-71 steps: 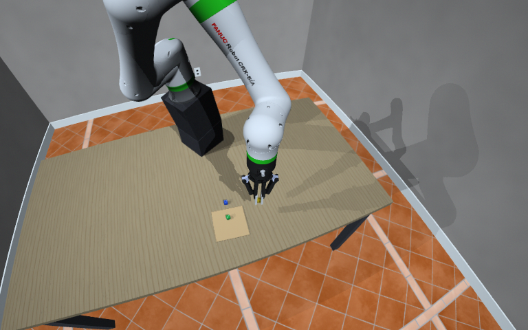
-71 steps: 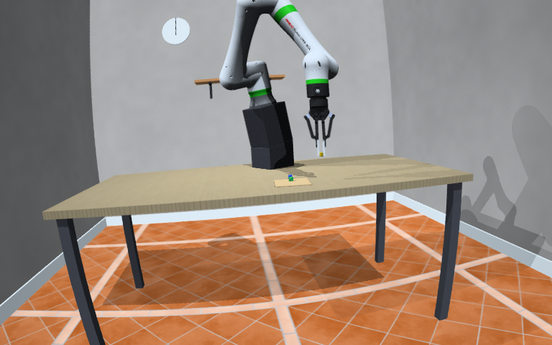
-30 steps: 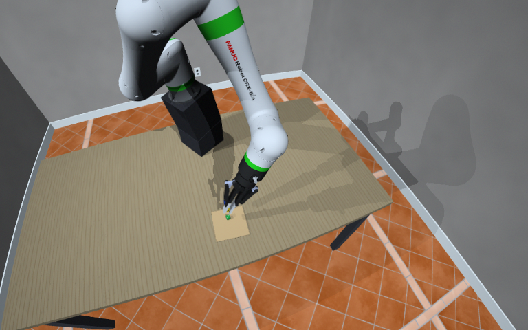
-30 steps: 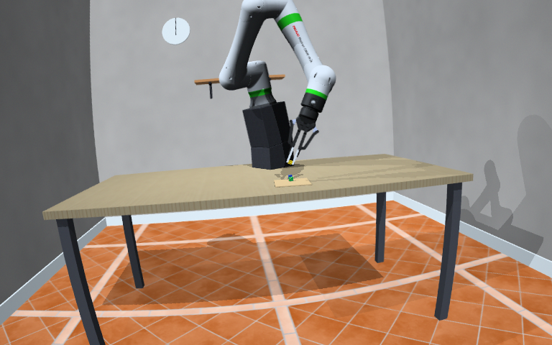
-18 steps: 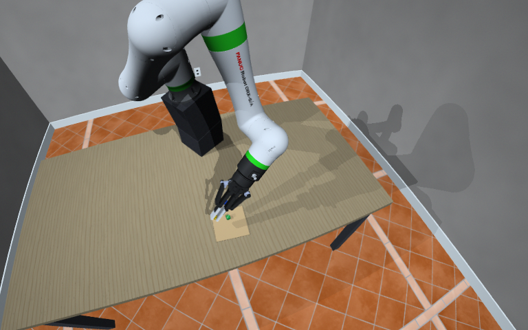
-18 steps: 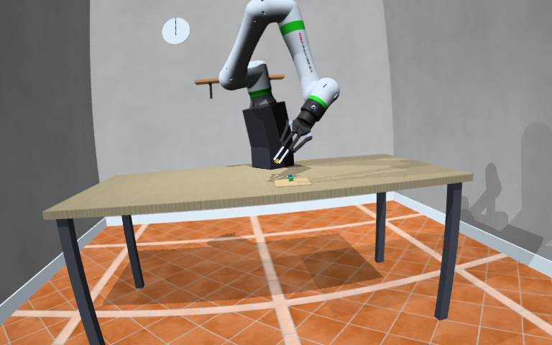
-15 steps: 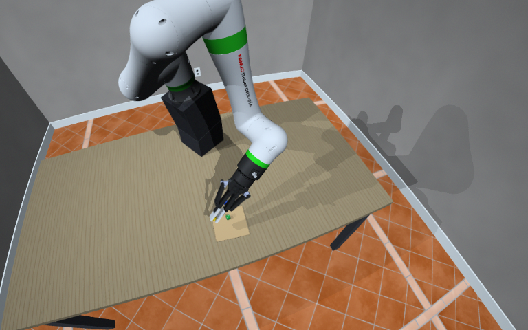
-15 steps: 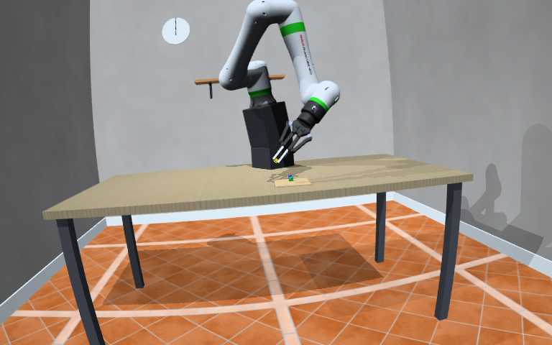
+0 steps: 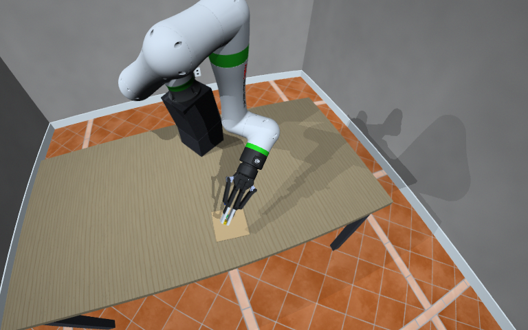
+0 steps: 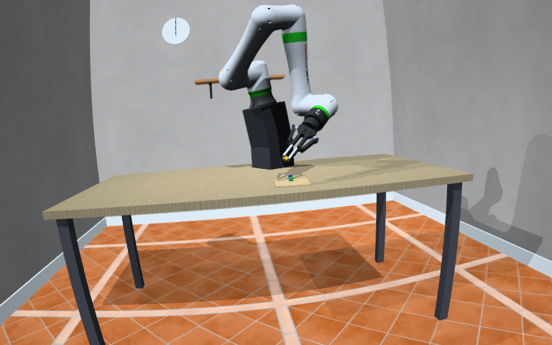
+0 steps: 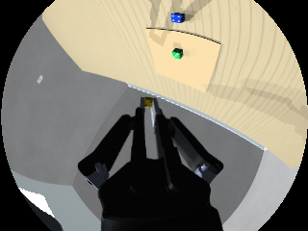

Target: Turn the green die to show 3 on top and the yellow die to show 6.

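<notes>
Grey walls and orange floor tiles surround the wood-grained worktop (image 9: 116, 217) (image 10: 195, 191) (image 11: 111, 53), with the claw (image 9: 227, 223) (image 10: 287, 157) (image 11: 147, 103) tilted above it.
The claw grasps the yellow die (image 9: 225, 223) (image 10: 285, 158) (image 11: 148, 102), a small bright cube, right of centre in the exterior view. At the top of the wrist view, the glossy green die (image 11: 177, 53) sits on the pale tan mat (image 9: 233, 232) (image 10: 299, 183) (image 11: 192, 72); the blue die (image 11: 177, 17), white-spotted, lies off it on the worktop.

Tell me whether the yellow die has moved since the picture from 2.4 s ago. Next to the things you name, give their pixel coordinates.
Yes: in the exterior view the yellow die (image 9: 225, 222) (image 10: 285, 158) (image 11: 148, 102) has moved left, toward the black pedestal (image 10: 260, 126).
</notes>
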Controlling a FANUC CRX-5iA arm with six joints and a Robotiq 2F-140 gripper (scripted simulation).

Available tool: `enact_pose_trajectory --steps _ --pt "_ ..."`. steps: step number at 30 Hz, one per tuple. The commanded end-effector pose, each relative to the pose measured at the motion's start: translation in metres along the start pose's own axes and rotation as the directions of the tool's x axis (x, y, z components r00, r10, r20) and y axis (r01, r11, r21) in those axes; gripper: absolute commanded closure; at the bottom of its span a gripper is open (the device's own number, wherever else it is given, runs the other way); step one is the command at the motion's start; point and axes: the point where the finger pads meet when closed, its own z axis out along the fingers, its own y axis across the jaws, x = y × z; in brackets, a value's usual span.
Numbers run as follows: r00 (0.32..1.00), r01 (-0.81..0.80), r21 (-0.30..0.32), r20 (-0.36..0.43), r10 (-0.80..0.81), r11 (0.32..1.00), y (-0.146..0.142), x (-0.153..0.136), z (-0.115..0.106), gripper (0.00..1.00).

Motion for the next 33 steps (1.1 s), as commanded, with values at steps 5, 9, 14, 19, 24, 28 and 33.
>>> enact_pose_trajectory --steps 5,9,14,19,24,28,33 --pt "0.976 -0.091 -0.187 0.177 0.124 0.978 0.038 0.001 -0.033 0.93" --pt "0.959 -0.13 -0.299 0.204 0.196 0.945 0.058 0.008 -0.058 0.93" --pt "0.951 -0.148 -0.353 0.206 0.231 0.924 0.067 0.012 -0.071 0.93" --pt "0.929 -0.201 -0.5 0.175 0.326 0.842 0.089 0.028 -0.11 0.93" --pt "0.926 -0.209 -0.518 0.168 0.338 0.829 0.091 0.03 -0.115 0.93" --pt "0.926 -0.209 -0.518 0.168 0.338 0.83 0.092 0.031 -0.114 0.93" --pt "0.926 -0.208 -0.518 0.168 0.338 0.83 0.094 0.034 -0.112 0.93"
